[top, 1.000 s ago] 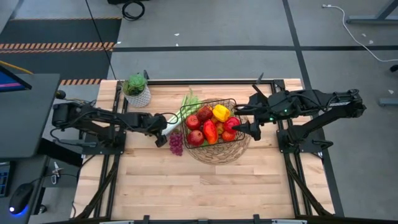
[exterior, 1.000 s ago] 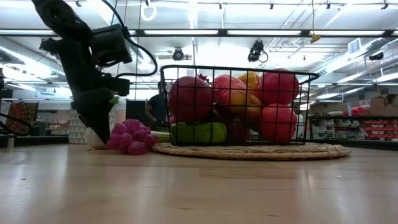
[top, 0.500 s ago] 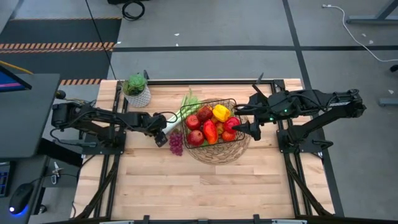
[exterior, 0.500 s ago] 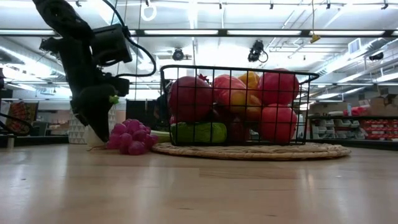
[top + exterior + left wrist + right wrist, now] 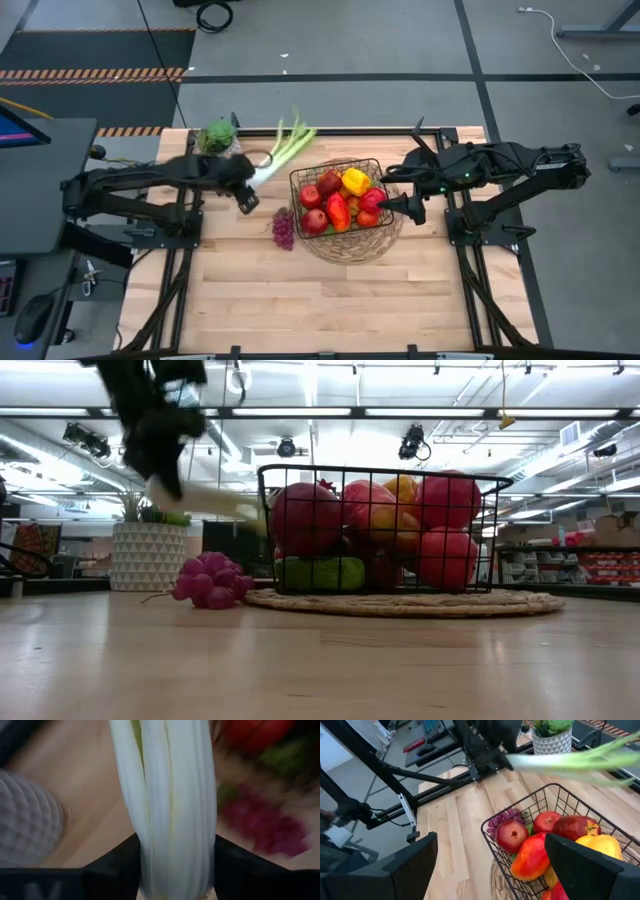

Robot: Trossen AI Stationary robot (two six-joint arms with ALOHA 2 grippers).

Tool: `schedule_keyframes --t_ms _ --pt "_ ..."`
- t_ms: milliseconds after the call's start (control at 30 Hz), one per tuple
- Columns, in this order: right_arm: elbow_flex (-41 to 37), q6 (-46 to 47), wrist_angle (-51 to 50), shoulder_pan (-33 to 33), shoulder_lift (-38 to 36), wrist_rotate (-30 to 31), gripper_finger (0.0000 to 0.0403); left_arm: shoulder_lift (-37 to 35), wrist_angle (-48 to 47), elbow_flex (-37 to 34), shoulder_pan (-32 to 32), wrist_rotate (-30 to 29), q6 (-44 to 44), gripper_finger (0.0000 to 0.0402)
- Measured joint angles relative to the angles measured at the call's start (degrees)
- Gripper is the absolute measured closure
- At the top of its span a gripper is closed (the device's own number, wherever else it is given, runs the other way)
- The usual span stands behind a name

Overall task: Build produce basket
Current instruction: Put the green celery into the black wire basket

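High view: left tool (image 5: 247, 183) now gripping the leek (image 5: 280, 152), lifting it off the surface, upper centre, left of basket (image 5: 340, 200).
Low view: leek airborne; grapes (image 5: 210, 580) remaining down.
Right tool (image 5: 395, 208) waiting open beside basket.

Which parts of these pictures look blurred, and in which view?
Low view: the left claw and leek are smeared. Right wrist view: the leek's green end streaks. Left wrist view: grapes behind the leek are out of focus. High view: mostly sharp.
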Motion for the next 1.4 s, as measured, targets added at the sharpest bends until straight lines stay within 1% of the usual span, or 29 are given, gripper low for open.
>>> schedule_keyframes --t_ms 67,233,433,667,800,1400 --pt "0.0 -0.3 0.0 0.0 0.0 0.0 0.0032 -1.6 -0.3 3.7 0.7 0.0 0.8 0.0210" --pt "0.0 -2.1 0.0 0.0 -0.1 0.0 0.0032 -3.7 2.5 12.5 1.0 0.4 1.2 0.0202" --pt "0.0 -4.2 -0.1 0.0 -0.8 0.0 0.0032 -3.8 6.2 19.7 0.9 3.9 1.4 0.0198" --pt "0.0 -5.2 -0.5 0.0 -1.5 0.0 0.0032 -3.7 11.8 22.4 0.7 5.6 1.2 0.0194" --pt "0.0 -5.2 -1.0 0.0 -1.8 0.0 0.0032 -3.7 14.8 22.6 0.7 6.3 1.2 0.0192" --pt "0.0 -5.2 -1.8 0.0 -1.7 0.0 0.0032 -3.7 17.8 22.6 0.7 8.1 1.2 0.0189"
